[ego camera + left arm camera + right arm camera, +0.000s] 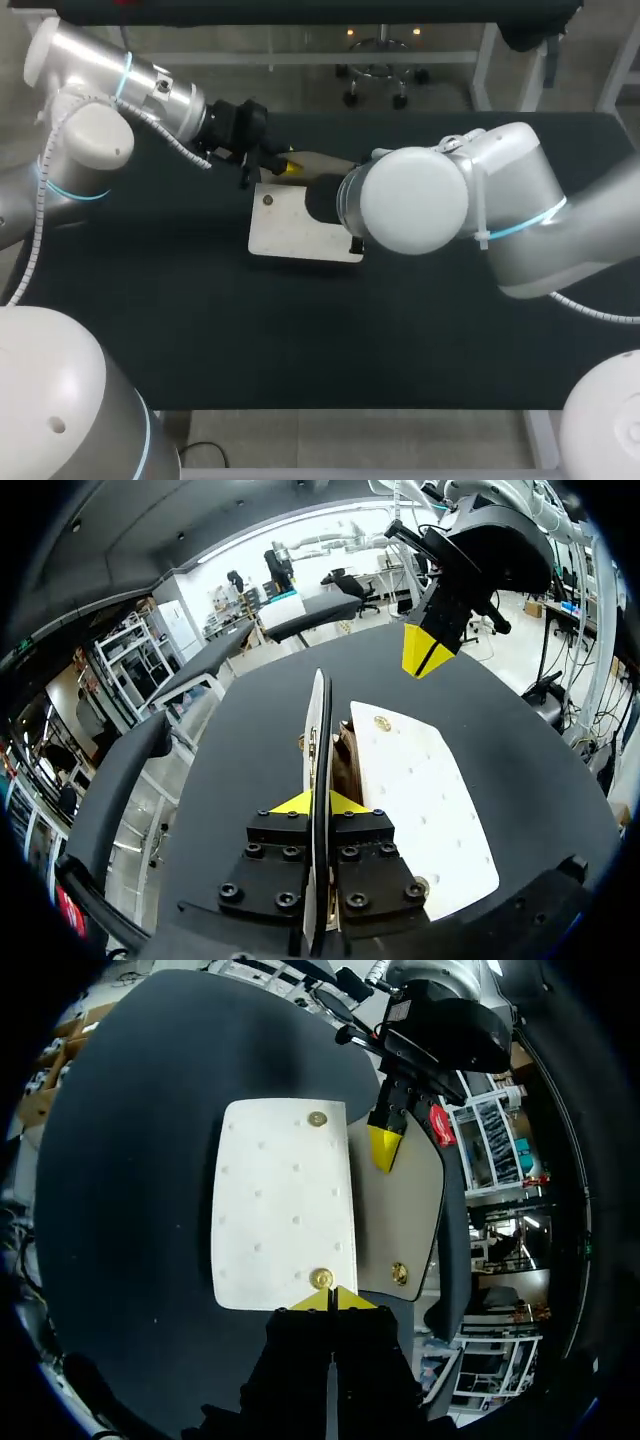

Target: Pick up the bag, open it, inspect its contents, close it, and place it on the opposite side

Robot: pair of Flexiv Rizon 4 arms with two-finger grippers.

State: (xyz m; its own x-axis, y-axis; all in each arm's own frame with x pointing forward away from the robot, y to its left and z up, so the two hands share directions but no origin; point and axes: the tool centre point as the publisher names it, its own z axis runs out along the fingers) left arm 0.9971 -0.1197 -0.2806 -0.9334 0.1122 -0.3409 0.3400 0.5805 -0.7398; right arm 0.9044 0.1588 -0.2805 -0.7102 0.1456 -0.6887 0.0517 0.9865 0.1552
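Observation:
A flat white bag (295, 235) lies on the black table, its two brass snaps facing up (285, 1200). Its flap (408, 1195) is folded open and shows a beige inside with one snap. My left gripper (318, 802) is shut on the flap's edge (318, 720), which stands upright between its fingers. In the head view this gripper (283, 166) is at the bag's far end. My right gripper (330, 1300) is shut with nothing in it, over the bag's edge beside a snap. From the left wrist view it (425, 655) hangs well above the table past the bag (425, 800). My right arm hides it in the head view.
The black table (300, 340) stretches wide on all sides of the bag. My right arm's bulky white elbow (415, 200) hangs over the bag's right end. Nothing else lies on the table.

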